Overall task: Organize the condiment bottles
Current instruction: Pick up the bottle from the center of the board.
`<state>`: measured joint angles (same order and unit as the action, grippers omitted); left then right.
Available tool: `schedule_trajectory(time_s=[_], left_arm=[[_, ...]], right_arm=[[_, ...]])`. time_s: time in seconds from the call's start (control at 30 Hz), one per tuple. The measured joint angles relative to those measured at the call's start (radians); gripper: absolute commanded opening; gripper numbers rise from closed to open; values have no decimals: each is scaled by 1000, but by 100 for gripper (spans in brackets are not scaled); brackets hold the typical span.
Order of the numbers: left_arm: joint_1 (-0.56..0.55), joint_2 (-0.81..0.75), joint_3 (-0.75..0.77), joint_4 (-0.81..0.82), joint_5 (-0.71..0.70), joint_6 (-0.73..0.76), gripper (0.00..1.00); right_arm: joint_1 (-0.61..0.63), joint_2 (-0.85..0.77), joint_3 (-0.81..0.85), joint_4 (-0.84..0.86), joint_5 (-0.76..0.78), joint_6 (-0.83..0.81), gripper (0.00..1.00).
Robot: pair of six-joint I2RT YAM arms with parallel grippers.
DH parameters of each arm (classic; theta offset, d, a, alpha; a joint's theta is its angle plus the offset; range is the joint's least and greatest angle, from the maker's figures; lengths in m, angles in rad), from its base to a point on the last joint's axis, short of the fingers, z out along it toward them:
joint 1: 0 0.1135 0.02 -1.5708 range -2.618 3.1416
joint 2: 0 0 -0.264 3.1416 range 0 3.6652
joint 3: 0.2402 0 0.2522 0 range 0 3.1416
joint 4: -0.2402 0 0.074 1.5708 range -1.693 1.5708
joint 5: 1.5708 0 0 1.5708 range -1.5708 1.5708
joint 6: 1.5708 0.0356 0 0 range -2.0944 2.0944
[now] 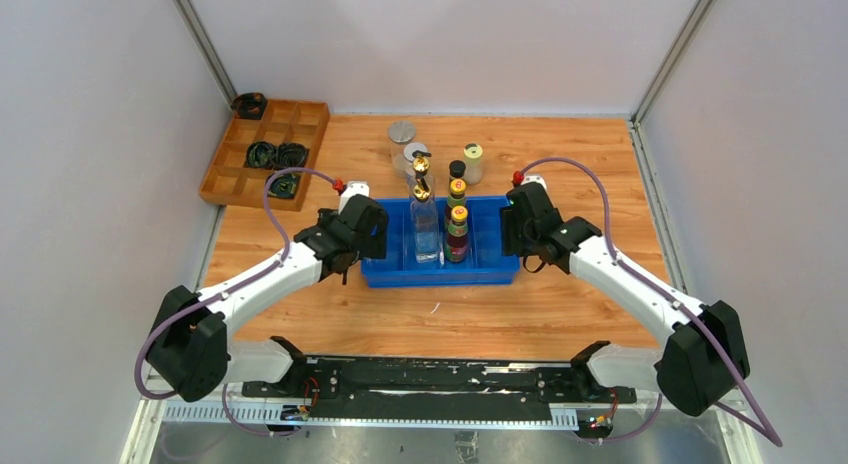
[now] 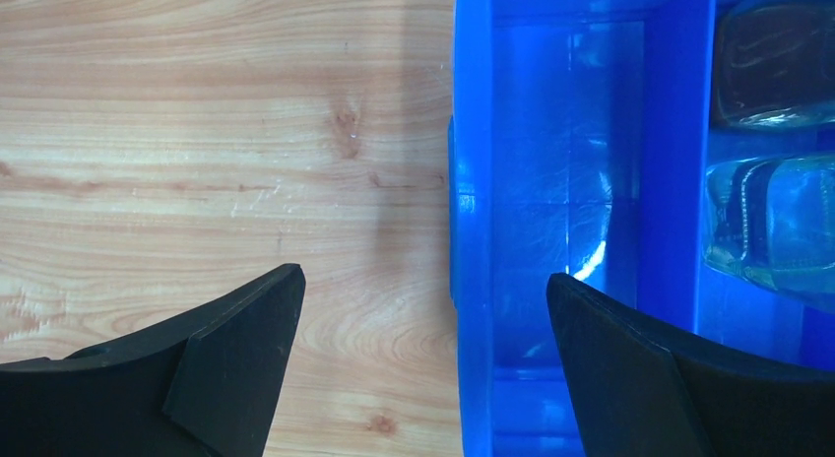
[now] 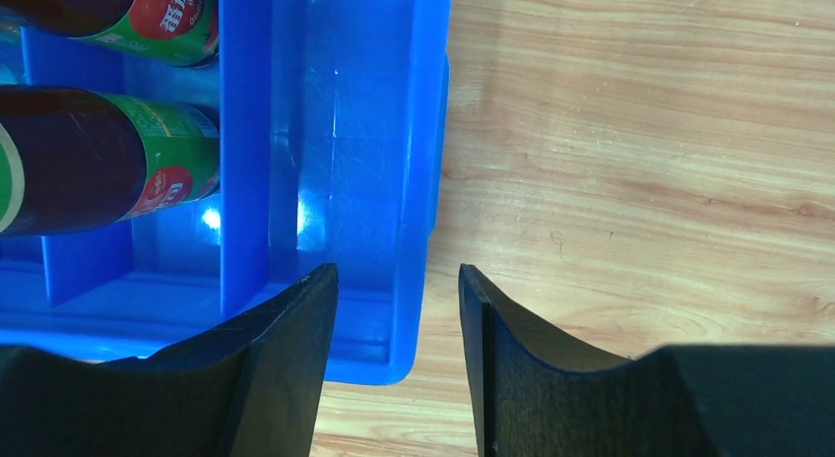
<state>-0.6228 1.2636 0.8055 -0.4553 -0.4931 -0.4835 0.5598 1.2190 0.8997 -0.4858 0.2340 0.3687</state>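
Bottles of dark sauce (image 1: 457, 234), two with yellow caps, stood one behind the other in the blue bin (image 1: 440, 278) at the middle of the counter (image 1: 560, 314). A tall clear bottle (image 1: 424, 229) with a gold spout stood just left of them. Behind the yellow-capped bottles in the bin was a small black-capped bottle (image 1: 457, 169), and beyond the bin's far wall two silver-lidded jars (image 1: 401, 132) and a cream-lidded jar (image 1: 473, 162) waited on the bare wood.

All looked like glass: stiff, slick and breakable, and probably heavy for their size if full. The tall one seemed top-heavy, so its straight body was the safer place to take hold, not the thin spout. The squat jars called for a wide grip around their sides.

The left hand (image 2: 423, 275) was spread wide and empty across the bin's left wall, one finger over the counter and one over an empty compartment. The right hand (image 3: 396, 268) was half open astride the right wall, and contact with it could not be made out. A wooden tray (image 1: 222, 174) of black coils (image 1: 262, 154) sat at the far left.
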Motion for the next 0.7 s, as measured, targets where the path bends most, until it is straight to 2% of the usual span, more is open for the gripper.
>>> schedule_trajectory(time_s=[0.3,0.47,0.6,0.7], left_arm=[[20,6,-2,31,8,1,100],[21,-35,9,-3,4,9,100],[35,-88,116,-59,2,32,100],[45,-99,204,-63,6,47,100]], right_arm=[[-6,40,0,29,-7,0,55],[-9,35,27,14,-10,-17,65],[-64,55,169,-18,-60,-55,67],[-152,137,346,-12,-130,-79,67]])
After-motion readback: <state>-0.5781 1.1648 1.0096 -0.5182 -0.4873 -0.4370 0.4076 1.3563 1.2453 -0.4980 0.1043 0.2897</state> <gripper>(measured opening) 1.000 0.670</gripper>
